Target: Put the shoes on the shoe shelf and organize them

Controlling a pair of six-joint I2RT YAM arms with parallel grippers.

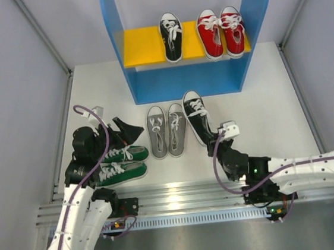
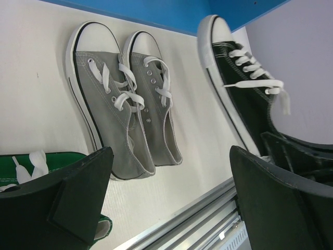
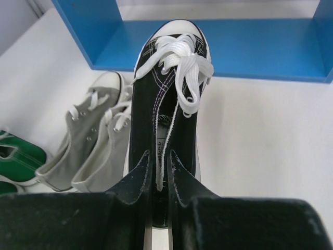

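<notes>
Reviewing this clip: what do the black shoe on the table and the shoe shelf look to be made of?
Black shoe: matte woven canvas, with white stitching visible. Its toe cap is smooth and whitish, probably rubber, and the laces are flat white fabric. Shoe shelf: rigid flat panels, smooth and evenly coloured blue, with a yellow board. It could be painted wood or plastic; I cannot tell which.

Bright-blue shelf (image 1: 256, 8) with yellow board (image 1: 141, 51) at top centre, black sneaker (image 1: 171, 38) and red pair (image 1: 210, 37) on it, grey pair (image 1: 157, 132) mid-frame, second black sneaker (image 1: 197, 117) beside, green pair (image 1: 124, 172) lower left, white laces and toe caps throughout, white table (image 1: 261, 109)
</notes>
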